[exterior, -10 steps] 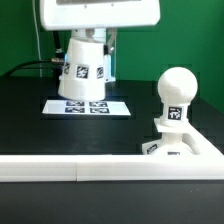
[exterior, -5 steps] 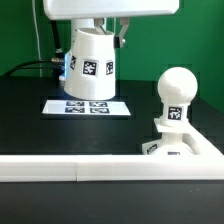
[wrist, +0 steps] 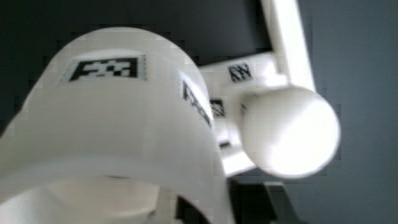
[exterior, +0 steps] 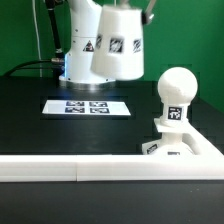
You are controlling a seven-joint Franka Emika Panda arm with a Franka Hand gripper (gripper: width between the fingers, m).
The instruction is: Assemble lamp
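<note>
Three white lamp parts, each tagged with black-and-white squares; no readable writing. Black table (exterior: 25, 120), green backdrop, white bars (exterior: 70, 169) along the near edge. Marker board (exterior: 87, 105) flat on the table. Shade (exterior: 117, 45) aloft, tilted, narrow end uppermost. Bulb (exterior: 176, 97) upright on the base (exterior: 183, 148), exterior view's right. Gripper mostly hidden; finger state: closed on the shade.
</note>
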